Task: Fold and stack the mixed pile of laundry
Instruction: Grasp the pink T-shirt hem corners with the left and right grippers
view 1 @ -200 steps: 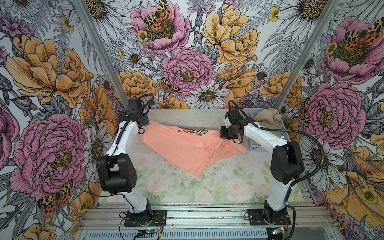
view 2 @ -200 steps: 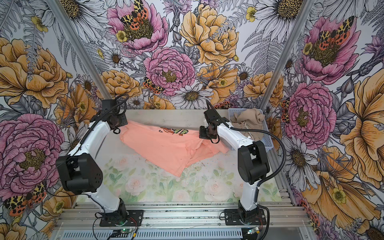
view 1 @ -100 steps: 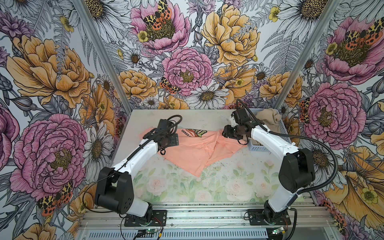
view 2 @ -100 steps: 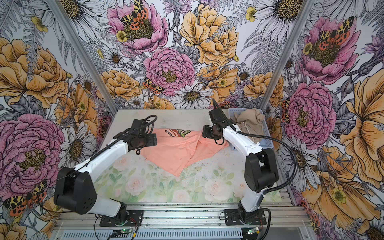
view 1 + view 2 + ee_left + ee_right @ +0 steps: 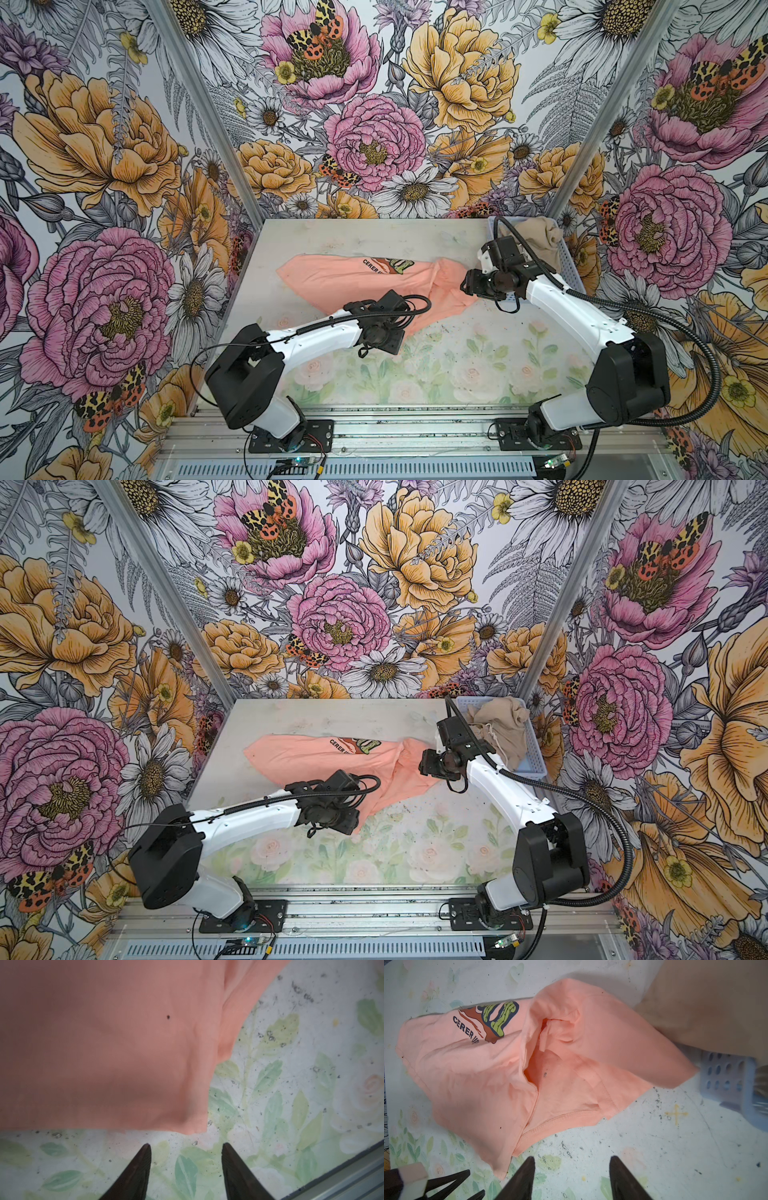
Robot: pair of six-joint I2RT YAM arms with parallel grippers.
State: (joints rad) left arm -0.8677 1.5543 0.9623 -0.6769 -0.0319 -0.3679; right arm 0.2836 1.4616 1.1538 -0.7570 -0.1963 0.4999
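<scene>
My left claw [image 5: 186, 1144], spread and empty, sits beside the peach T-shirt [image 5: 104, 1043], evidently positioned to pinch its near corner. My right claw [image 5: 572, 1157], also spread, holds nothing.

Around me rise walls [image 5: 104, 145] papered with huge pink and orange flowers [image 5: 374, 141] and moths [image 5: 316, 39]. My tabletop [image 5: 457, 374] wears a faded rose print, speckled with dark marks, edged by an aluminium rail [image 5: 415, 432].

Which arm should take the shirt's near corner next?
Left, probably. The left end effector is open, with the near corner of the shirt just ahead of it. The right end effector, also open, sits farther off, at the shirt's side nearer the basket.
</scene>
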